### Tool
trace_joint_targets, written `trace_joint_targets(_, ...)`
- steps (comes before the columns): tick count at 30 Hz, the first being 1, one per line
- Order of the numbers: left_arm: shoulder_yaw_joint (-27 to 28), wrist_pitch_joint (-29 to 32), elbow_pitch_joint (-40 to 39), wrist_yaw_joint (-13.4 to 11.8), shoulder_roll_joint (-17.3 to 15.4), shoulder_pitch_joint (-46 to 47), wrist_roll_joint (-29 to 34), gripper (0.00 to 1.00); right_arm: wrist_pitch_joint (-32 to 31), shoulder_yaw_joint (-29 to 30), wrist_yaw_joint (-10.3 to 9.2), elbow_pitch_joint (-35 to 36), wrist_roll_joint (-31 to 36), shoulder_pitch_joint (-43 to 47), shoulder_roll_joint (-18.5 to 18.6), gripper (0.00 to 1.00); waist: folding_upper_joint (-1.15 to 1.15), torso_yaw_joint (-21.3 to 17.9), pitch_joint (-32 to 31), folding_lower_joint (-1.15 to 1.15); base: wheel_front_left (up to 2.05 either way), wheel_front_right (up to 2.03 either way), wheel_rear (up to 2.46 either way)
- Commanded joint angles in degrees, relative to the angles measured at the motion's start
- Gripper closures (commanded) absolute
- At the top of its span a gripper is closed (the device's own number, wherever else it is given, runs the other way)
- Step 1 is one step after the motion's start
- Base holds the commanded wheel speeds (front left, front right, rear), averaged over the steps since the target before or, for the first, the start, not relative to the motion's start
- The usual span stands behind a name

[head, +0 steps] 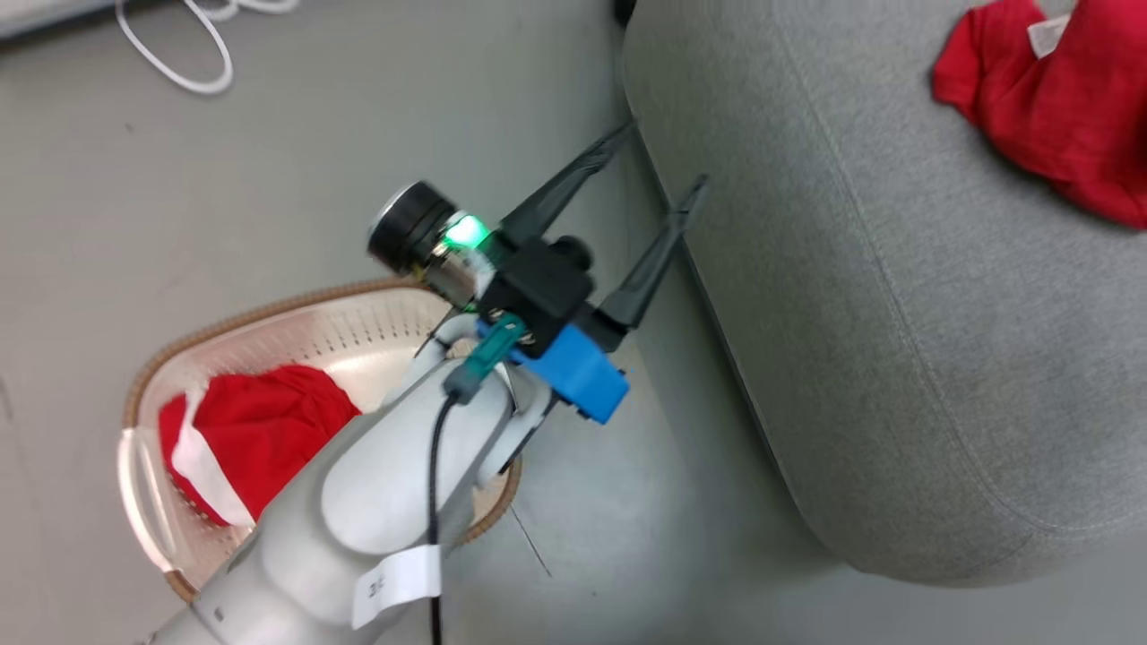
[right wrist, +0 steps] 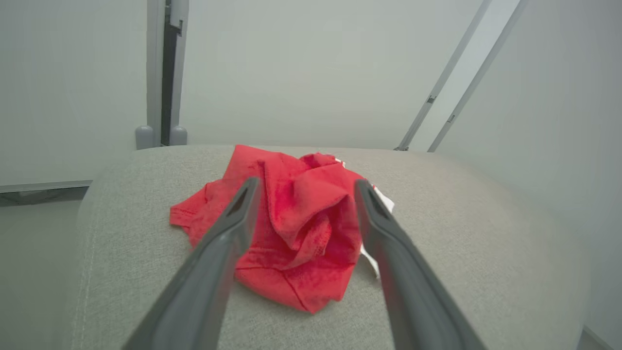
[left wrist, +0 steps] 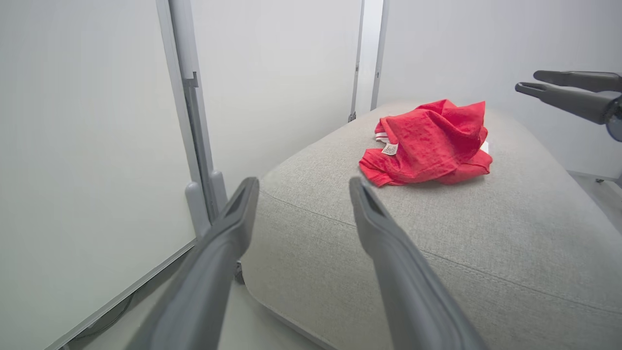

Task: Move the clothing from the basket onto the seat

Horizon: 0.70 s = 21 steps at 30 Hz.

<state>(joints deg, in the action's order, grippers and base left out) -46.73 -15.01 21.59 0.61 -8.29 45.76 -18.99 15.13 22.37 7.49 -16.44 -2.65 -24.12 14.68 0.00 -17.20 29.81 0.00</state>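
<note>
1. Past my left gripper (left wrist: 302,184), I see plain white wall panels (left wrist: 87,146), softly and evenly lit.
2. A grey upright post (left wrist: 192,126) stands to its left, widening into a rounded foot at the bottom.
3. Below it lies smooth grey floor (head: 314,161); a white cable (head: 206,90) loops on it, well apart from the gripper.
</note>
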Motion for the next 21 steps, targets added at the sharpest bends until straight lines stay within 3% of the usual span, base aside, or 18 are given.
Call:
trace_joint_targets(1, 2.02, -0.23, -1.20, -0.58, -0.43, -2.15, 0.62, 0.00, 0.03, -1.56, 0.01, 1.61, -0.10, 1.71, -0.29, 0.00, 0.00, 1.52, -4.45, 0.00, 0.00, 0.00, 0.00)
trace_joint_targets(9, 11.40, -0.20, -5.75, -1.59, -0.53, -9.97, 2.75, 0.00, 0.04, -10.11, 0.00, 5.94, -0.60, 4.11, -0.24, 0.00, 0.00, 5.85, -10.49, 0.00, 0.00, 0.00, 0.00)
trace_joint_targets(21, 25.96, -0.20, -8.65, -0.49, 0.62, -22.98, 6.04, 0.00, 0.04, -20.72, 0.01, 10.02, -0.98, 8.31, -2.12, 0.00, 0.00, 13.58, -18.81, 0.00, 0.00, 0.00, 0.00)
